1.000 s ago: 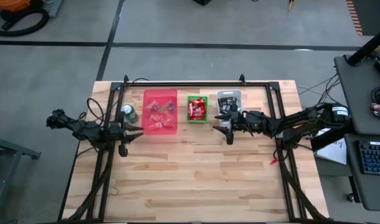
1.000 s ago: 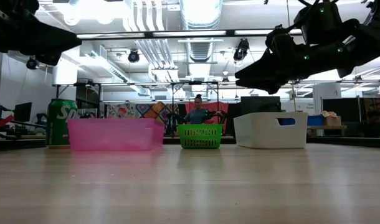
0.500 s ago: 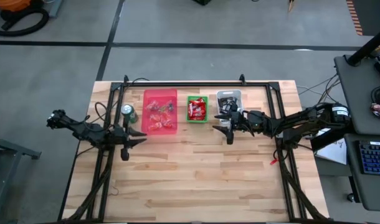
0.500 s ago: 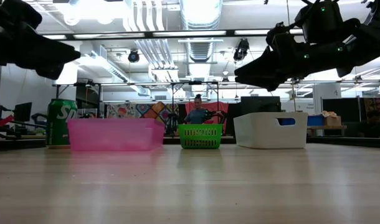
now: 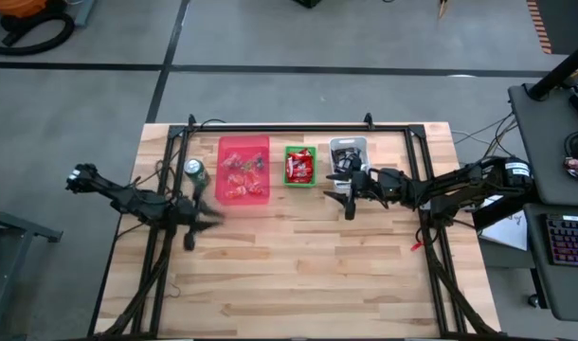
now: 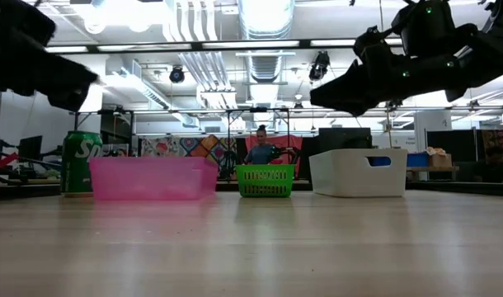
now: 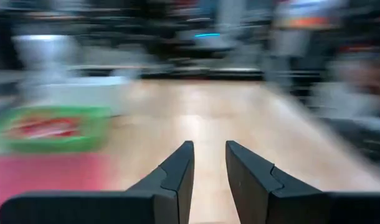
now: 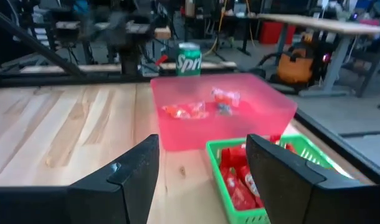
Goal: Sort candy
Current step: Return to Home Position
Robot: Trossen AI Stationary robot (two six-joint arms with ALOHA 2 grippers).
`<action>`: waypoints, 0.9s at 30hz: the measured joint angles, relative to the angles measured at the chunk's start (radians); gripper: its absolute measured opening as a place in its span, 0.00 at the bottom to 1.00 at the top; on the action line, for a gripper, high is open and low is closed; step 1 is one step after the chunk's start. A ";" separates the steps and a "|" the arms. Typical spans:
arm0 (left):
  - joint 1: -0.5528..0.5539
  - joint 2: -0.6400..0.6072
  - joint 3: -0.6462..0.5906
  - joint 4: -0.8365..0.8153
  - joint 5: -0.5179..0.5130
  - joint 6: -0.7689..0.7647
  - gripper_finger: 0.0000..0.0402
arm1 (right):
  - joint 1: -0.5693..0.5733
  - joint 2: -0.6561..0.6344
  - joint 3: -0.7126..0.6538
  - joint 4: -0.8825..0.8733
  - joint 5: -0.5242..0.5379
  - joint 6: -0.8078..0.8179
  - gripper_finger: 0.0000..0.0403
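Right wrist view shows the right jaws spread wide and empty, by the white bin [image 5: 349, 140]; the left jaws, narrowly parted, hold nothing near the pink bin [image 5: 243, 197]. Candy [image 5: 242, 172] lies in both bins and the green basket [image 5: 299, 147]. Sorting looks finished; next, each arm should retract home.

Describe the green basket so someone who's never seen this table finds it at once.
On the wooden table, three bins stand in a row. The green basket is the middle one, between the pink bin and the white bin. Only it has slatted green walls; red-wrapped candy lies inside.
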 joint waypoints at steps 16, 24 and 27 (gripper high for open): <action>0.002 0.046 -0.033 0.120 -0.149 -0.016 0.19 | 0.000 0.002 0.000 0.004 0.008 0.045 0.57; 0.002 0.051 -0.033 0.120 -0.154 -0.015 0.19 | 0.000 0.002 0.000 -0.007 0.008 0.045 0.57; 0.002 0.051 -0.033 0.120 -0.154 -0.015 0.19 | 0.000 0.002 0.000 -0.007 0.008 0.045 0.57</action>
